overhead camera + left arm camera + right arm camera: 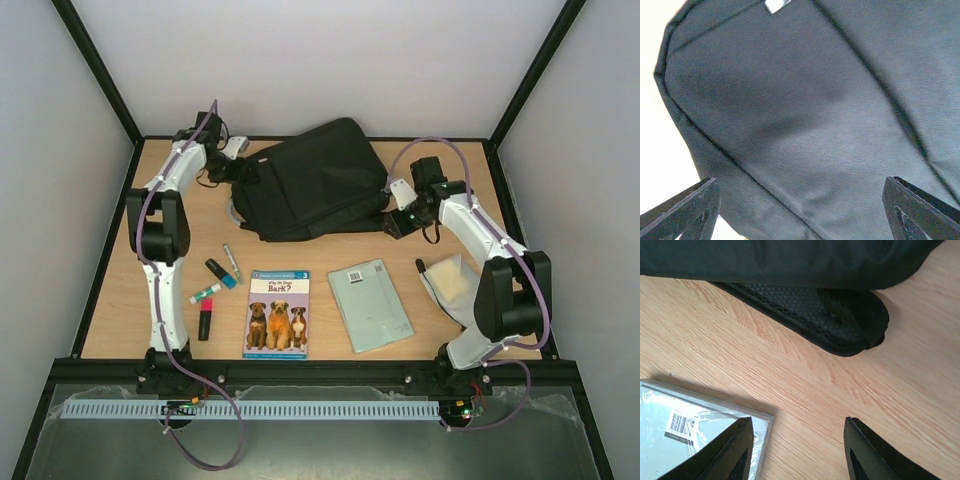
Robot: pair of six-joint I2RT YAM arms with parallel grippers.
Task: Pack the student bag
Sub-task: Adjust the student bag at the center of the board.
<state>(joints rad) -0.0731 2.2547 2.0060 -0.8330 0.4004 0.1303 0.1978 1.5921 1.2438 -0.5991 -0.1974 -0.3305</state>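
The student bag [312, 178] is a large black backpack lying flat at the back middle of the table. My left gripper [238, 165] is at the bag's left end. In the left wrist view black bag fabric [805, 110] fills the frame, and the left gripper [800, 212] stands open just above it with its fingers wide apart. My right gripper [392, 224] hovers by the bag's right end. It is open over bare wood [805, 390] in the right wrist view, with nothing between its fingers [735, 452]. A mesh shoulder strap [840, 315] lies just ahead of it.
A dog picture book [278, 313], a pale green wrapped notebook [370, 303] [680, 425], several pens and highlighters [215, 282] and a clear pouch [452, 285] with a beige item lie on the front half of the table [330, 255]. Black frame posts edge the workspace.
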